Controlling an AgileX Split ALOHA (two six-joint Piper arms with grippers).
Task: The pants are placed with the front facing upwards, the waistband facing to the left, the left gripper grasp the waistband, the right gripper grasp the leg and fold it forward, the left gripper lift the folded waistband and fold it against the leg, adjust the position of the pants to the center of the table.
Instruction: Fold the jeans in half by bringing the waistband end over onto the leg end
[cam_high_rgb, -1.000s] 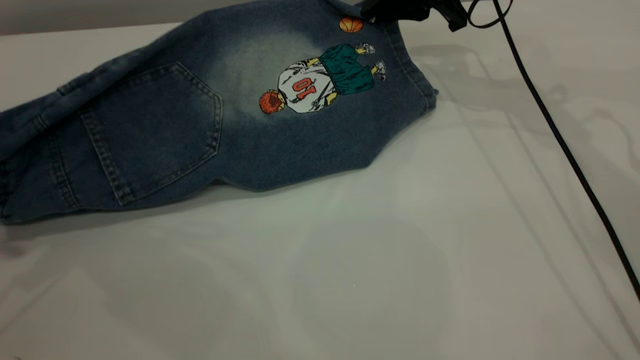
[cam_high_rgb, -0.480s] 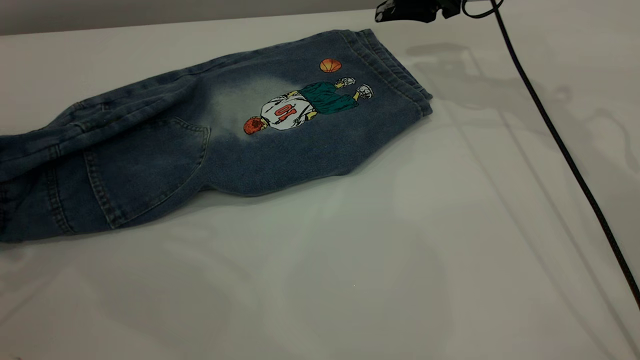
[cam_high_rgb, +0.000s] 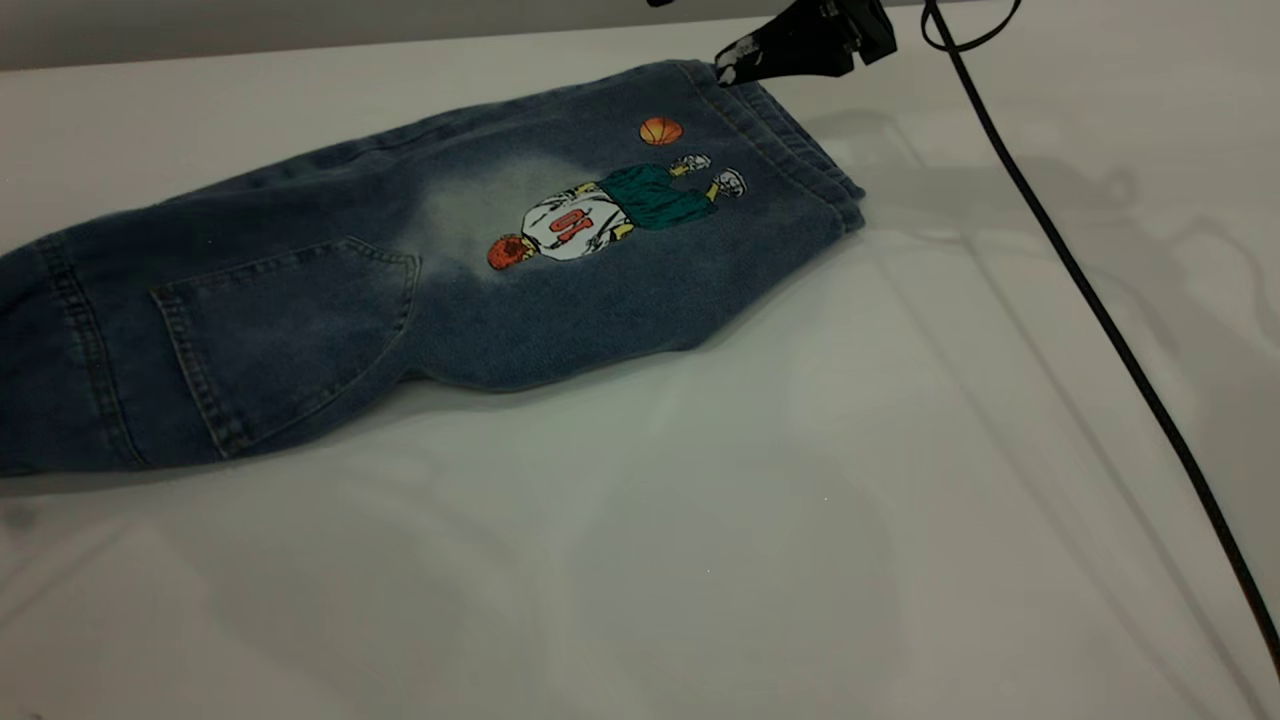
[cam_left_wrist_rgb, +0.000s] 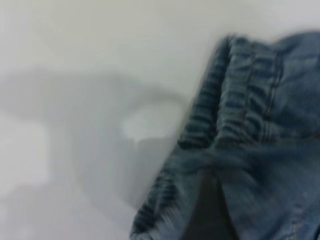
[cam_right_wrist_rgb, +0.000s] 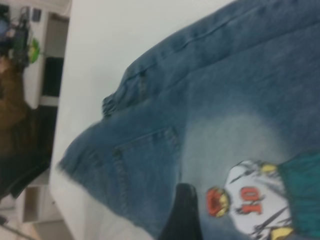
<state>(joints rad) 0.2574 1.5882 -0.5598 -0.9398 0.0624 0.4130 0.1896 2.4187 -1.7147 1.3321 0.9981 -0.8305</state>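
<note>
Pants flat on the counter, print side up

Pants (cam_high_rgb: 420, 250) lie folded along the far side of the counter (cam_high_rgb: 700, 560), basketball-player print (cam_high_rgb: 600, 215) showing. Right claw (cam_high_rgb: 740, 62) hangs at the leg (cam_high_rgb: 760, 140) hem's far corner; whether it grips cannot be told. Left claw is out of sight; its camera looks down on the waistband (cam_left_wrist_rgb: 240, 115).

A lab-like workroom: a large plain white table (cam_high_rgb: 700, 550) with a black cable (cam_high_rgb: 1100, 320) trailing across, cluttered shelving (cam_right_wrist_rgb: 25, 75) beyond its edge.
</note>
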